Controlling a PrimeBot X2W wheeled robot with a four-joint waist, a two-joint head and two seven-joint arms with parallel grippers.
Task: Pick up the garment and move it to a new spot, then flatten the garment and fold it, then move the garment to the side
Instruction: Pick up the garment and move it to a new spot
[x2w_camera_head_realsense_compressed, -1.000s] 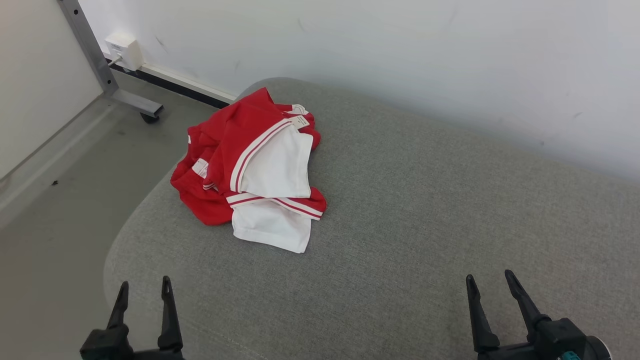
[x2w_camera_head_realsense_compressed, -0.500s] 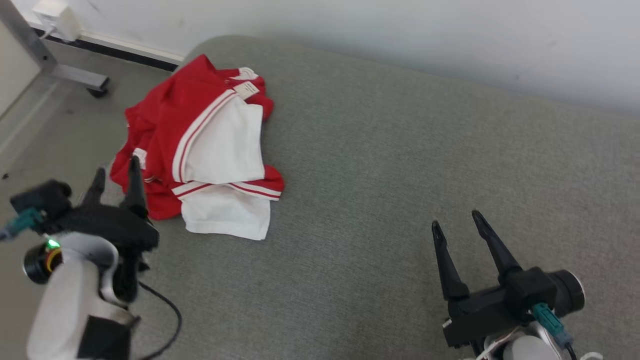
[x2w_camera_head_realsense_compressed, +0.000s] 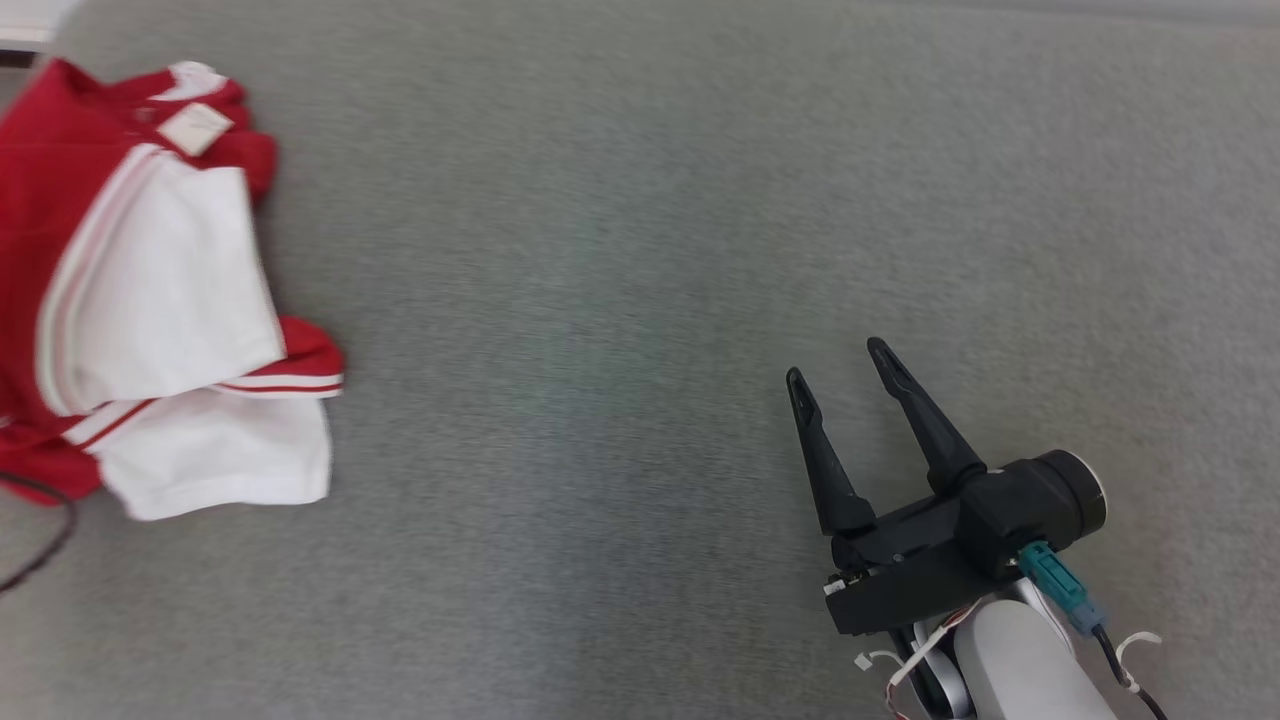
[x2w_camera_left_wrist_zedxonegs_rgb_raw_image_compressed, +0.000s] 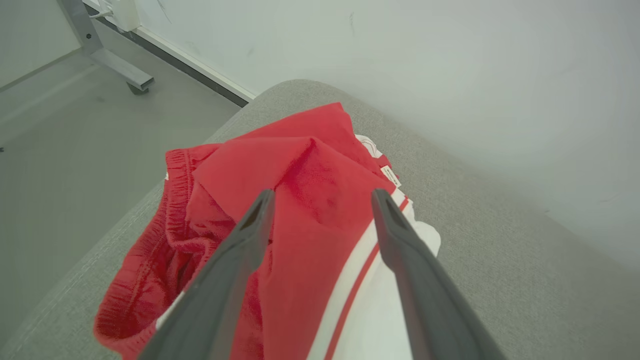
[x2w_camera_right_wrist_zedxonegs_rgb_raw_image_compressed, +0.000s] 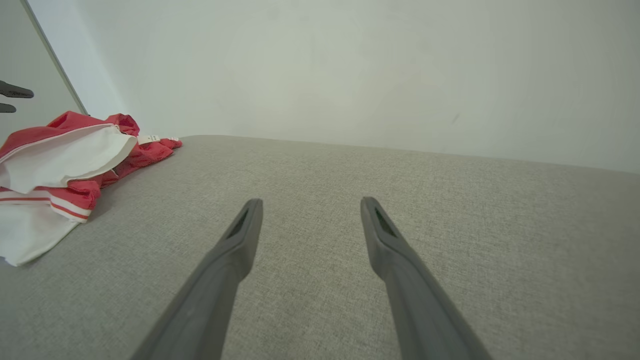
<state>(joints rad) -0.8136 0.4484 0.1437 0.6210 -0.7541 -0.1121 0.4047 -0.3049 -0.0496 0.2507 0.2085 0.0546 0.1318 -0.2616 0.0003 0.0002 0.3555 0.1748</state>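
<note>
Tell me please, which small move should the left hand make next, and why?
Probably lower the left hand onto the raised red fold of the garment. The hand is open and aimed at that fold, but grips nothing yet, and the garment lies crumpled at the corner of the cushion.

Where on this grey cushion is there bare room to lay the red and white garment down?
Bare grey cushion runs from the garment across to the open right gripper and on to the wall. Crowded: the left corner, where the left gripper points at the bunched garment.
</note>
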